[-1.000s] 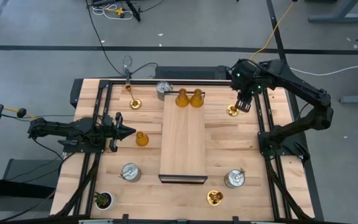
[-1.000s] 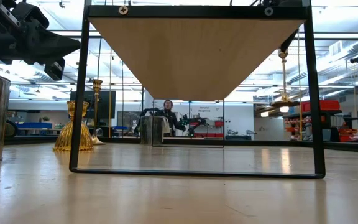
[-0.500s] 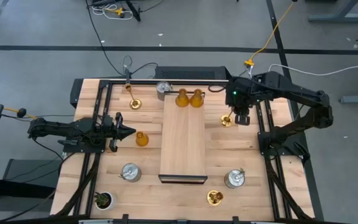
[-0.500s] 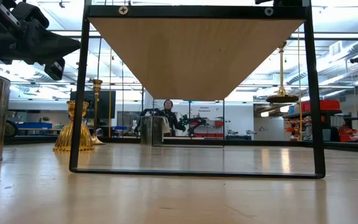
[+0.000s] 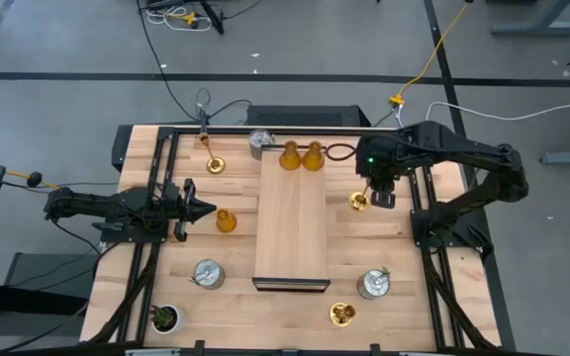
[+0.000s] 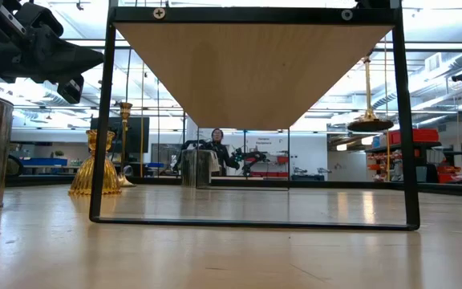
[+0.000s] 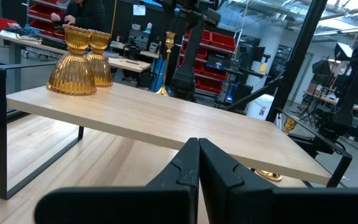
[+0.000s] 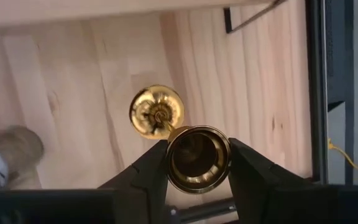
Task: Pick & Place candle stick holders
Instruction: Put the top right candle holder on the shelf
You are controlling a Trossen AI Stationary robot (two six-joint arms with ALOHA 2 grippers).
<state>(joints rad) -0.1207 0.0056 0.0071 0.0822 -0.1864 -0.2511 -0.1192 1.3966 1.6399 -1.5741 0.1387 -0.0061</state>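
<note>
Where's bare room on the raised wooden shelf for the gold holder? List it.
The raised light-wood shelf is bare from its near black-framed edge up to the two amber bell-shaped holders crowding its far end. The right gripper holds the thin-stemmed gold holder over the table just right of the shelf; the left gripper waits beside a third amber holder.

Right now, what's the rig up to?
The right hand is shut on a gold holder, carrying it above the table just right of the raised wooden shelf; in the low view its base hangs clear of the tabletop. Two amber holders already stand at the shelf's far end. The left hand waits, shut, beside a third amber holder. The silver holders and the other gold ones are on the table.
</note>
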